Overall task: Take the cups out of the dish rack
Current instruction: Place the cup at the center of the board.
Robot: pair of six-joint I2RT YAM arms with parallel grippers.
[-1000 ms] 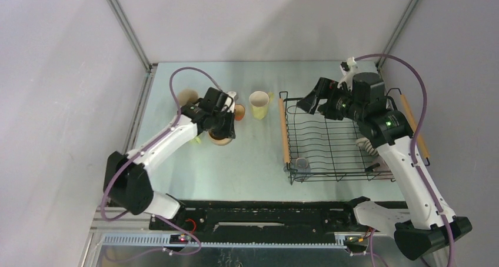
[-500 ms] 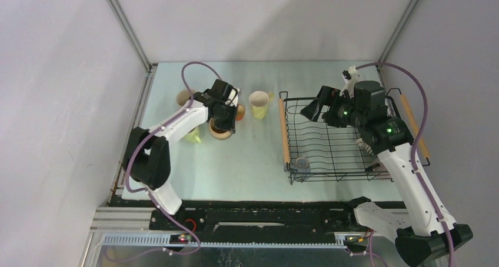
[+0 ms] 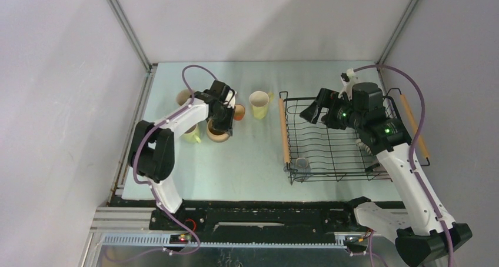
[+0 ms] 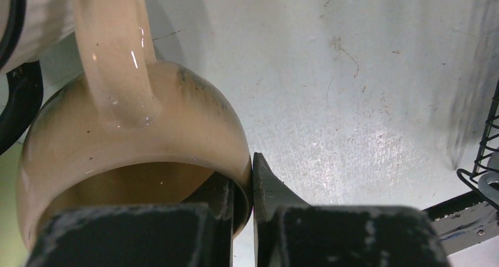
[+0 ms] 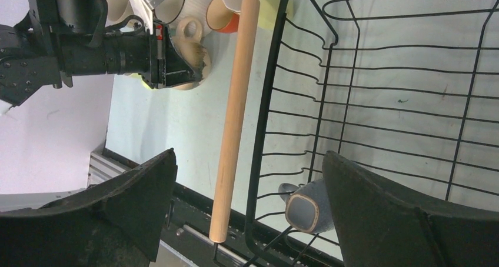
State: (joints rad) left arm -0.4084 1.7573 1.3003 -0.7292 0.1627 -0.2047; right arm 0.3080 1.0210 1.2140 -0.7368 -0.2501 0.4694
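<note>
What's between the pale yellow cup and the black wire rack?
Only the dish rack's own wooden rod handle, past a strip of bare table beside the yellow cup. The top view shows it.

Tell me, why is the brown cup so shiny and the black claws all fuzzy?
Left wrist view: lamp glare streaks the handle of the tan cup and whitens the table; the left gripper, shut on its rim, sits too near the lens to look sharp. Right wrist view: the open right gripper blurs likewise; the dish rack looks crisp.
</note>
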